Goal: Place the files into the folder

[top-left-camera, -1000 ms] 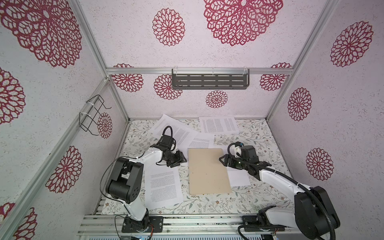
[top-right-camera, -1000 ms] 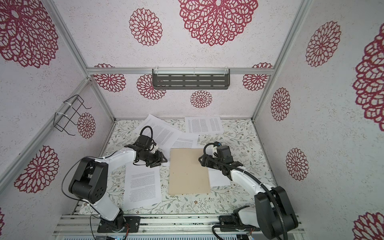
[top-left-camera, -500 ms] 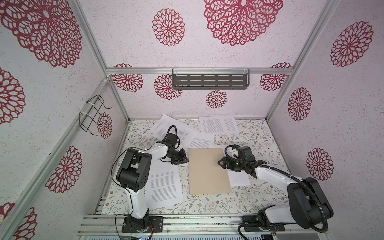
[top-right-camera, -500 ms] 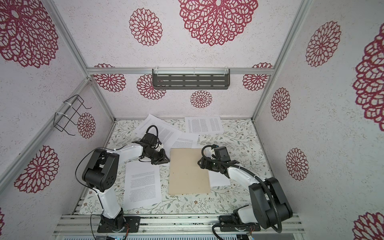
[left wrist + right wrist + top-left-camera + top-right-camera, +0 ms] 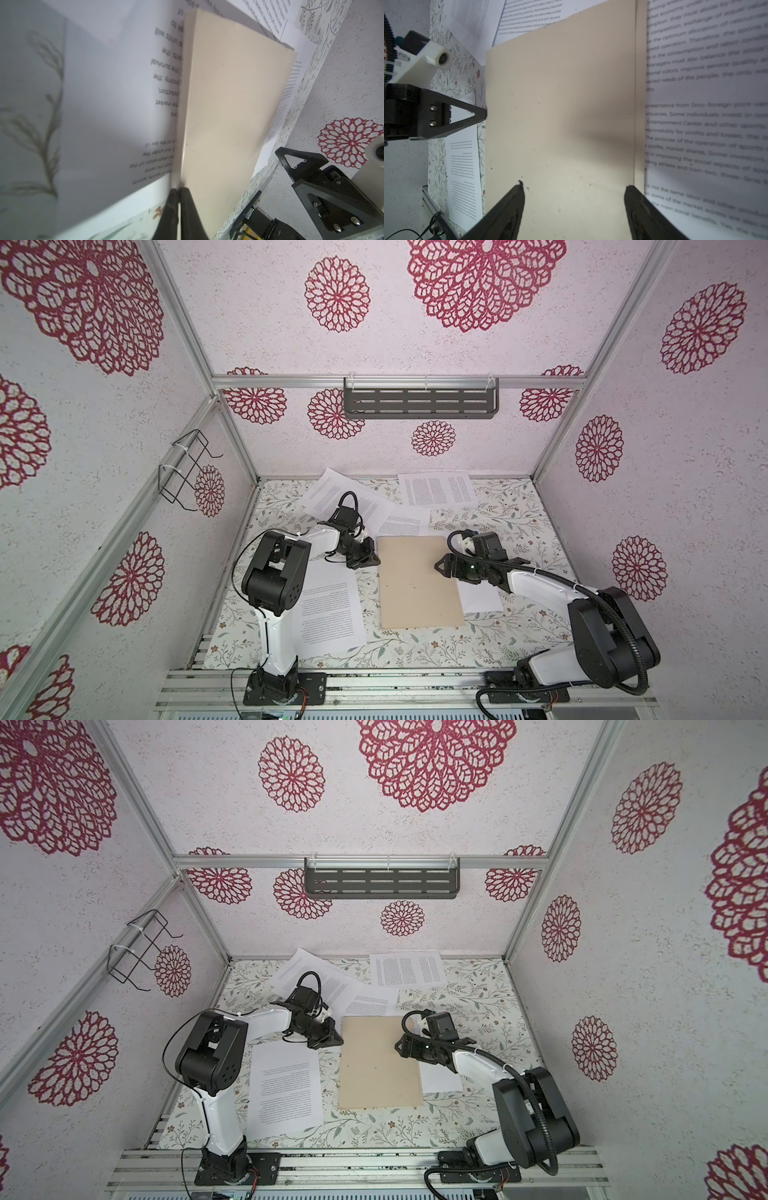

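Now, with the folder point(image 5: 417, 580) lying shut on the bench point(image 5: 519, 510) among loose files point(image 5: 328, 610), we see the left fingers point(image 5: 189, 209) pinched together on its edge and the right fingers point(image 5: 508, 212) spread apart above it, so we judge a slow lift of the cover alone best.

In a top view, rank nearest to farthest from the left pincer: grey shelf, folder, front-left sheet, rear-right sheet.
1. folder, edge at the left pincer.
2. front-left sheet, just in front.
3. rear-right sheet, by back wall.
4. grey shelf, on back wall.
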Robot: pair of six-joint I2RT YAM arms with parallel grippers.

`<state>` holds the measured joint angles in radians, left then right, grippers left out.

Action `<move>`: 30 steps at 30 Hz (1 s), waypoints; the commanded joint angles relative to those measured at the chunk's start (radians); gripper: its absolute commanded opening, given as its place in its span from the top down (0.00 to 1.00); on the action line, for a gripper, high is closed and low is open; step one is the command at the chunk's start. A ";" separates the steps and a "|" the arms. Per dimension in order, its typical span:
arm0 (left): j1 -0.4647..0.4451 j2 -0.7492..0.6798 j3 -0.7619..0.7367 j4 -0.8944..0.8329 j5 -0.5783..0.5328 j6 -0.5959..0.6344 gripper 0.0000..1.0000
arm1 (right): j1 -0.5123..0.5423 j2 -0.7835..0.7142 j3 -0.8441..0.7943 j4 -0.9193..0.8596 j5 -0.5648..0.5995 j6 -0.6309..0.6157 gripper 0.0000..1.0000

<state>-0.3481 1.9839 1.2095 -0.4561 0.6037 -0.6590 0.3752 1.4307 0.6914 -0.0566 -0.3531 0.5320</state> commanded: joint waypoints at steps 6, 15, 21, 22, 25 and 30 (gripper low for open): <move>-0.009 0.047 -0.005 -0.027 -0.051 0.006 0.96 | 0.001 0.032 0.047 -0.036 0.028 -0.044 0.17; -0.011 0.088 0.000 -0.050 -0.074 0.013 0.98 | 0.000 0.085 0.081 -0.065 0.047 -0.069 0.14; -0.011 0.097 -0.005 -0.052 -0.077 0.019 0.98 | -0.003 0.115 0.086 -0.060 0.047 -0.075 0.11; -0.010 0.099 -0.004 -0.053 -0.076 0.019 0.98 | -0.003 0.118 0.088 -0.056 0.039 -0.075 0.11; -0.010 0.099 -0.004 -0.052 -0.075 0.019 0.98 | -0.003 0.117 0.089 -0.041 -0.009 -0.068 0.11; -0.010 0.103 -0.001 -0.056 -0.081 0.020 0.98 | -0.004 0.047 0.071 0.017 -0.137 -0.037 0.13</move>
<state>-0.3481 2.0232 1.2259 -0.4587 0.5926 -0.6548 0.3737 1.5429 0.7551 -0.0792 -0.3988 0.4831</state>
